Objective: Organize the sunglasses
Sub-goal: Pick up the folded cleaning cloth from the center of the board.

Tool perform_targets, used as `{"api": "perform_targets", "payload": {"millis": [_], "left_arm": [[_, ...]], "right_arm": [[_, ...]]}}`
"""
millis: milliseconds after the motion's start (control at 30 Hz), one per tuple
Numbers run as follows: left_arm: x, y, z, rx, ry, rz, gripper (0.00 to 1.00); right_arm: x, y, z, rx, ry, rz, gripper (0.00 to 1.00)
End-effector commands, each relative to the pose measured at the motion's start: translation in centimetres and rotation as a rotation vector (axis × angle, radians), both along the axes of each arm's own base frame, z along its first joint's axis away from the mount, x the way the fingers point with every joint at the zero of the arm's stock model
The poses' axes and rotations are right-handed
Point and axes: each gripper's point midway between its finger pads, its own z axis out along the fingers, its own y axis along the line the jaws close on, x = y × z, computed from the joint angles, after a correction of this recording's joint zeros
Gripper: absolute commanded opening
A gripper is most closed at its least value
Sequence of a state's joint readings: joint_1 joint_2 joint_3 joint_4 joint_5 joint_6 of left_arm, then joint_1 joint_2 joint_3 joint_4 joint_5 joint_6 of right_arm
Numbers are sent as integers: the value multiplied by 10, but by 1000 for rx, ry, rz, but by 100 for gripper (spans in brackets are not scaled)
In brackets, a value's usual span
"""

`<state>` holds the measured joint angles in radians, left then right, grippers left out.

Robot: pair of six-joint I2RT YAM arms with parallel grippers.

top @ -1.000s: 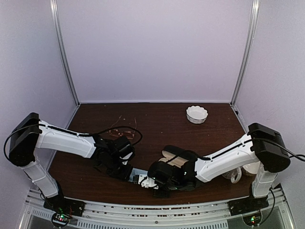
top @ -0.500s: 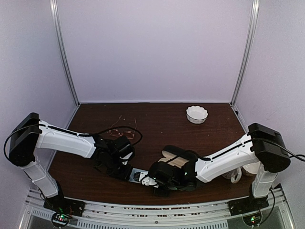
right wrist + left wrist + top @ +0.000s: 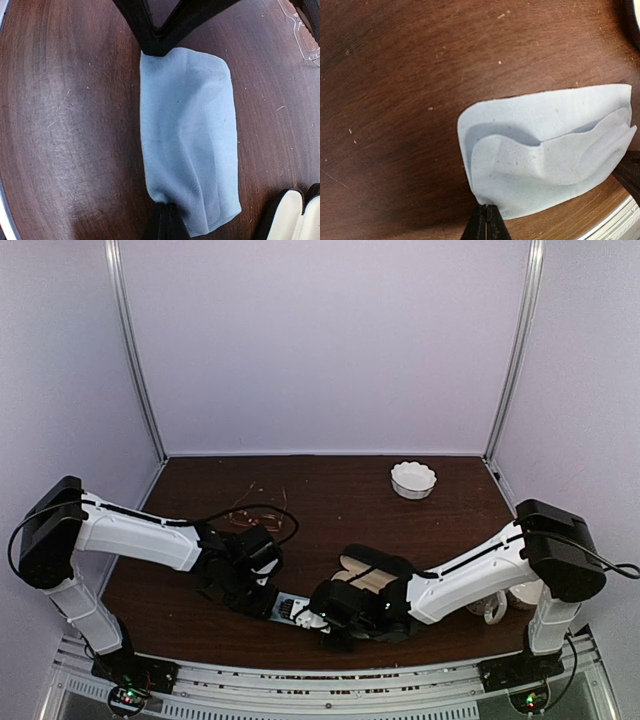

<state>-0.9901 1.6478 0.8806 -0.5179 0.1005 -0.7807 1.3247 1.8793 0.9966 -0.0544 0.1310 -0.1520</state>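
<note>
A light-blue cloth (image 3: 285,605) lies folded near the table's front edge, stretched between my two grippers. My left gripper (image 3: 486,219) is shut on one corner of the cloth (image 3: 545,150). My right gripper (image 3: 165,212) is shut on the opposite end of the cloth (image 3: 187,130), and the left gripper's dark fingers (image 3: 150,35) pinch the far end in that view. A thin reddish wire pair of sunglasses (image 3: 246,507) lies behind the left arm, small and faint. In the top view the left gripper (image 3: 266,600) and right gripper (image 3: 300,616) nearly meet.
An open black glasses case with cream lining (image 3: 365,575) sits under the right forearm, its end showing in the right wrist view (image 3: 292,212). A white scalloped bowl (image 3: 413,480) stands at the back right. The metal front rail (image 3: 615,225) is close to the cloth.
My right gripper has closed onto the end of the cloth and shifted slightly left. The left gripper has kept its hold and place.
</note>
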Motion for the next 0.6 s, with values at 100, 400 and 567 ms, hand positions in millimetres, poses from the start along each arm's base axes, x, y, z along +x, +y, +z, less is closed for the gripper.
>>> {"api": "perform_targets", "payload": {"millis": [100,400,567], "left_arm": [[-10,5,-1,14,25,3,2],[-11,0,17,-10,26,20,0],[-10,-2,32,-22,19,31,0]], "right_arm": [[-15,-44,-39,-171,95,-16,0],[-21,-40,-9,-97,121,-18,0],[-21,-43,8,-68,117,-27,0]]}}
